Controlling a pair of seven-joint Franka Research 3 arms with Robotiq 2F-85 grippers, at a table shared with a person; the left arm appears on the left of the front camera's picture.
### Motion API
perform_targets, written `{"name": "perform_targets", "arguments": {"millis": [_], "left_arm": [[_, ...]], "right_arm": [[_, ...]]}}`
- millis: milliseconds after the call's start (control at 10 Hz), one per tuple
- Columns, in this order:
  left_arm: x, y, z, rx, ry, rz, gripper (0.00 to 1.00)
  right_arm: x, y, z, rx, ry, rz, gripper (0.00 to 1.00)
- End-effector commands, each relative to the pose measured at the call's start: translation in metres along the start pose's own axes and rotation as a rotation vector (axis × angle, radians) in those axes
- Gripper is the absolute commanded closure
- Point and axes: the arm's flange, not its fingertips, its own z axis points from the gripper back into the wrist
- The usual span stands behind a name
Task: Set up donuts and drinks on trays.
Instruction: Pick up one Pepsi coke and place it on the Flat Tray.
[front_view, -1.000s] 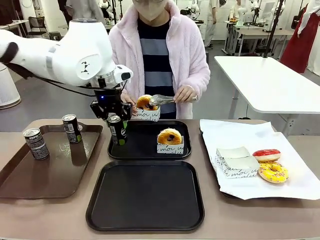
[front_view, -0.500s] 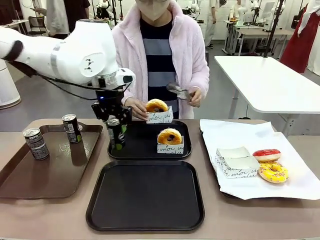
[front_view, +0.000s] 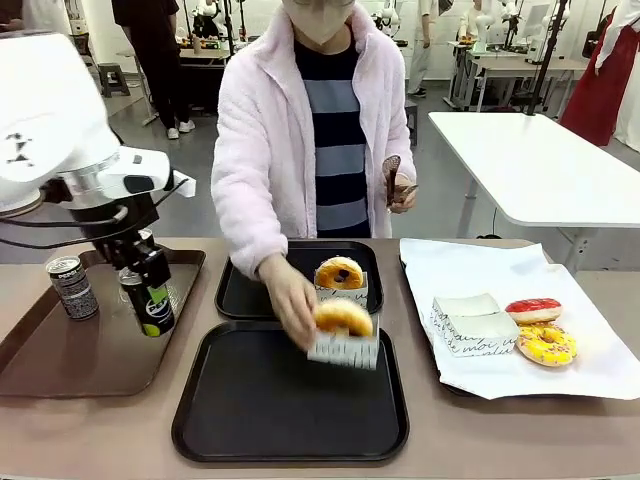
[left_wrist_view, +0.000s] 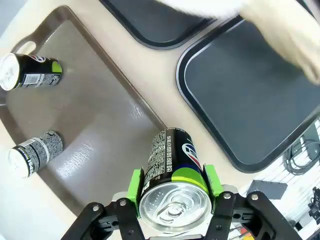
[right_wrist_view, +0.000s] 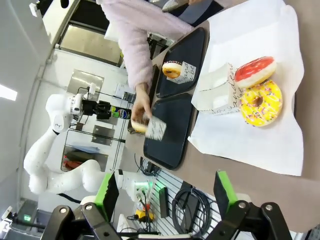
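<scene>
My left gripper is shut on a dark drink can by its top, holding it tilted over the right part of the brown tray. In the left wrist view the can sits between the green pads. The person's hand holds a sleeved orange donut over the near black tray. Another sleeved donut rests on the far black tray. My right gripper is open, off the table's right side, with nothing between its fingers.
Two more cans lie in view on the brown tray. A white-paper tray at right holds a red donut, a yellow donut and a stack of sleeves. The person's other hand holds tongs.
My left gripper carried the can leftward, from the far black tray's left edge to over the brown tray. The person brought the sleeved donut from the far side down over the near black tray.
</scene>
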Motion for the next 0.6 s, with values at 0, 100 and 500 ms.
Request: {"name": "perform_targets", "arguments": {"millis": [0, 100, 500], "left_arm": [[0.0250, -0.0070, -0.0047, -0.001, 0.016, -0.013, 0.42], [0.0250, -0.0070, -0.0047, -0.001, 0.016, -0.013, 0.42], [0.0250, -0.0070, -0.0047, -0.001, 0.016, -0.013, 0.42]], "right_arm": [[0.0005, -0.0007, 0.0005, 0.016, -0.008, 0.011, 0.00], [0.0005, -0.0007, 0.0005, 0.016, -0.008, 0.011, 0.00], [0.0005, -0.0007, 0.0005, 0.016, -0.008, 0.011, 0.00]]}}
